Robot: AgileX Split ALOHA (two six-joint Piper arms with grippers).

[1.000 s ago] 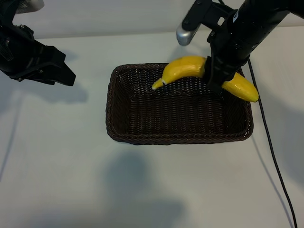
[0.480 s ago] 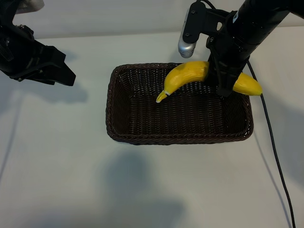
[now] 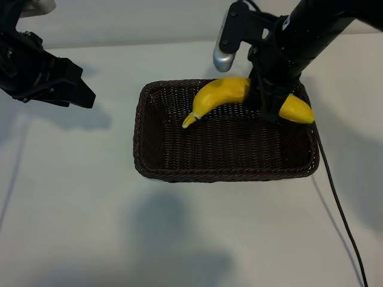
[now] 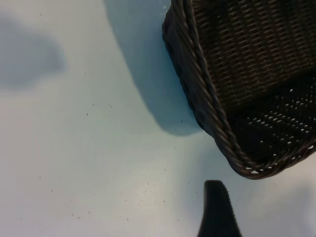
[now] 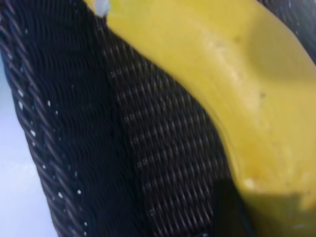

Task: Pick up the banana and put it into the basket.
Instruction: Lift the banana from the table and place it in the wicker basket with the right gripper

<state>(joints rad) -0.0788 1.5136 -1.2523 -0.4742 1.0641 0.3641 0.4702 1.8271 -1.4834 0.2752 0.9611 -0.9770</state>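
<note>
the right pincer (image 3: 267,110) is gripping the bright yellow, gently curved banana (image 3: 222,95) across its middle, jaws closed on the fruit, and is holding it above the far side of the dark brown woven wicker basket (image 3: 155,170). compared with a second ago, the banana is sitting further toward the basket's middle: its thick end, which was overhanging the right rim, is now lying inside that rim, and its pale stem tip is dipping lower toward the woven floor. in my judgement this is putting the whole fruit over the basket interior, so lowering and release are what remain. the right wrist view is showing the banana close above the weave, not yet resting on it.

the left pincer (image 3: 81,95) is parked open over the pale surface (image 3: 72,197), well apart from the basket.

no brand, label or legible writing is showing anywhere.
</note>
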